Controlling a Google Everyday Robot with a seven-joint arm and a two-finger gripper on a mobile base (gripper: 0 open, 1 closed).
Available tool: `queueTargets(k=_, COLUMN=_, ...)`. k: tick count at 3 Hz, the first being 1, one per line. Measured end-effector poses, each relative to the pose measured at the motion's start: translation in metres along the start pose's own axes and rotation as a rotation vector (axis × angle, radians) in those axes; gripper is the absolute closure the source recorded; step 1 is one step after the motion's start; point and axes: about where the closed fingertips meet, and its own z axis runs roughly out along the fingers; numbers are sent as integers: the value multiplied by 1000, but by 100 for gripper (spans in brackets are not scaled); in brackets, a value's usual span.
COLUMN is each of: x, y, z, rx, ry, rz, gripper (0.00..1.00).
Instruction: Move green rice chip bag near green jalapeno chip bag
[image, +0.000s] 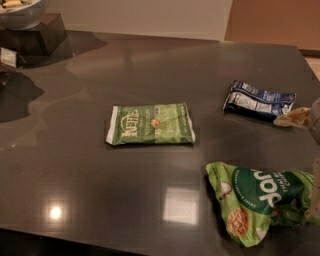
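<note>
Dark glossy surface (75, 190) carries everything. Green rice chip bag (260, 200), puffy and crumpled, lies right up against the end effector (316, 185), on its left. End effector shows as two pale fingers at the right frame edge; it is spread. Green jalapeno chip bag (150, 124) lies flat, well apart to the end effector's left. Dark blue bag (257, 101) lies near it, farther back. Bowl (20, 12) sits far off, back left.
</note>
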Motion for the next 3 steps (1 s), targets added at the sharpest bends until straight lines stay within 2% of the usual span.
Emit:
queueTargets(k=2, x=19, y=22, z=36, rx=-87, ry=-15, rz=-61, gripper=0)
queueTargets(k=3, x=24, y=29, z=47, rx=-110, ry=-12, rz=-80, gripper=17)
